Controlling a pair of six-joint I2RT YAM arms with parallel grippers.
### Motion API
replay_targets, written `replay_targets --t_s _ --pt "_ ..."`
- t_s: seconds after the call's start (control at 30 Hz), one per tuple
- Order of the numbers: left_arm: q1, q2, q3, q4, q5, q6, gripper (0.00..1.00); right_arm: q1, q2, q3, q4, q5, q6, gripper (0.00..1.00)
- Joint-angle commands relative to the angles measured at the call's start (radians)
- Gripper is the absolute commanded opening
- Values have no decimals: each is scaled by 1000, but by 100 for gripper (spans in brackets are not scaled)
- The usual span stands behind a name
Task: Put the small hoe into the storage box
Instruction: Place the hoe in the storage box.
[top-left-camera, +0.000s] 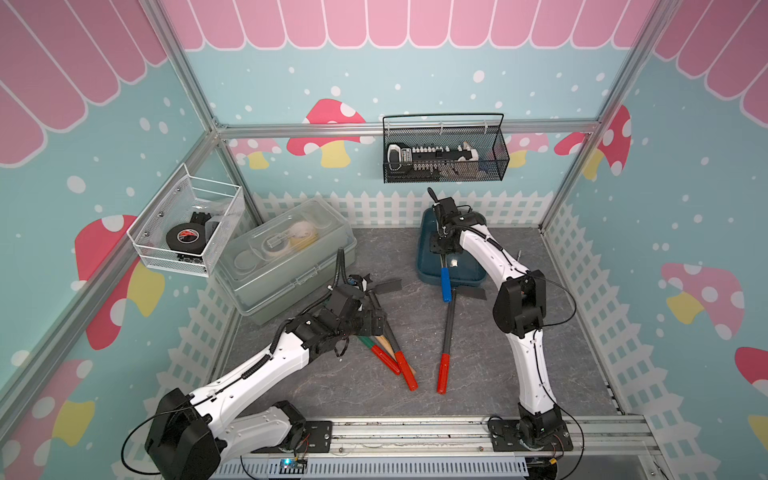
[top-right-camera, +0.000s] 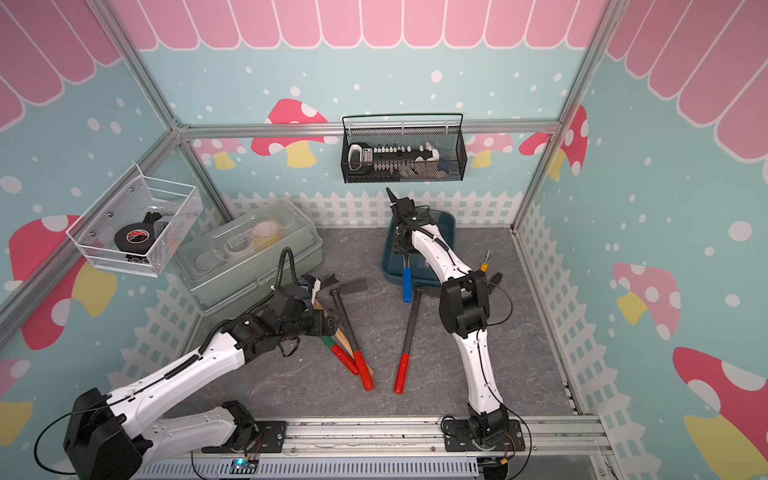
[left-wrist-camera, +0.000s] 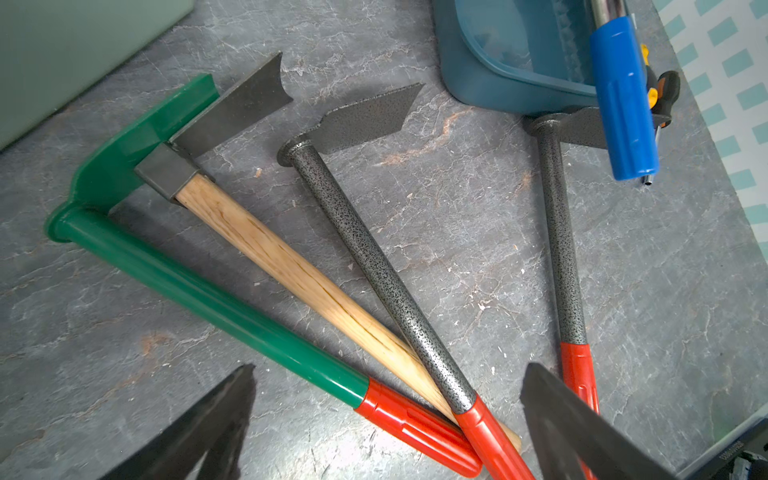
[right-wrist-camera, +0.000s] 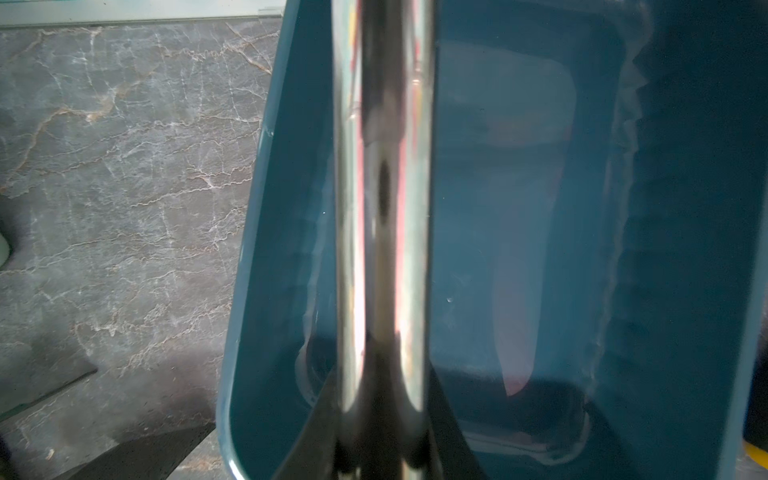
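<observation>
In both top views the right gripper (top-left-camera: 441, 246) stands low over the box (top-left-camera: 469, 272), clamped on the hoe (top-left-camera: 445, 284) by its chrome shaft. The blue grip juts past the near rim, and the head is hidden under the wrist. In the left wrist view the left gripper (left-wrist-camera: 388, 370) hangs wide open and empty above the spare hoes (left-wrist-camera: 374, 266) on the table (left-wrist-camera: 478, 249). In the right wrist view the shaft runs between pinching jaws over the box floor. Placing is in hand; next, I judge: lower, then release, minding the overhang.
</observation>
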Motion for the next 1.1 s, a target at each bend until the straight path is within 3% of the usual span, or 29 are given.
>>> replay_targets --t_s 0.0,0.2,1.07 --pt "-7 -13 -20 -15 0 -15 99 -16 48 96 -10 -12 -12 0" --pt "-10 -28 -46 -14 10 -35 99 -36 152 254 -66 -35 -11 0" --pt "-14 -7 -42 -7 32 -31 99 -87 290 296 -28 -75 -48 13"
